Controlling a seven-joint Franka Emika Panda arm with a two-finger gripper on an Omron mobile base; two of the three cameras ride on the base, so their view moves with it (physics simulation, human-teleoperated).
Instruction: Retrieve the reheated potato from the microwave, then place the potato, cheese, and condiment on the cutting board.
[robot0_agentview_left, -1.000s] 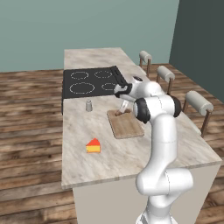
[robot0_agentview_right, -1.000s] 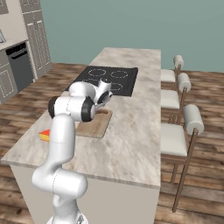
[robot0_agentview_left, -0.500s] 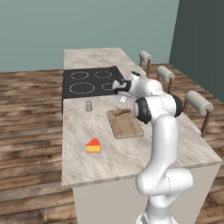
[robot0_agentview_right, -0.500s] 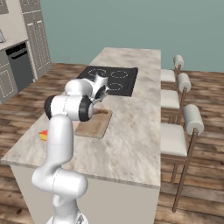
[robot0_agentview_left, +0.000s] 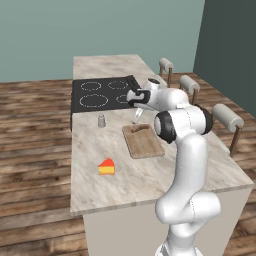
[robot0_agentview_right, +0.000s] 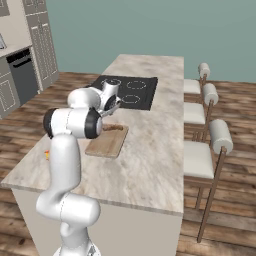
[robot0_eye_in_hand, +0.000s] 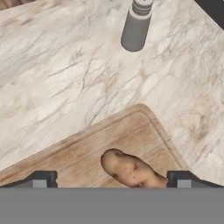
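Pincer (robot0_eye_in_hand: 111, 181) wide open, holding nothing, above tan-brown potato (robot0_eye_in_hand: 131, 169) on light-brown wooden cutting board (robot0_eye_in_hand: 87, 153). Grey cylindrical condiment shaker (robot0_eye_in_hand: 136, 24) upright beyond board's far corner, towards tabletop's hob end.

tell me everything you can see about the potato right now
The potato is a small, elongated tan-brown lump with darker speckles on its skin. It lies on its side on the light wooden cutting board, near the board's far end beside the cooktop, resting on the wood alone. The open hand is above it, one fingertip to each side, with nothing gripping it. From the left base view it shows as a little brown shape on the board.
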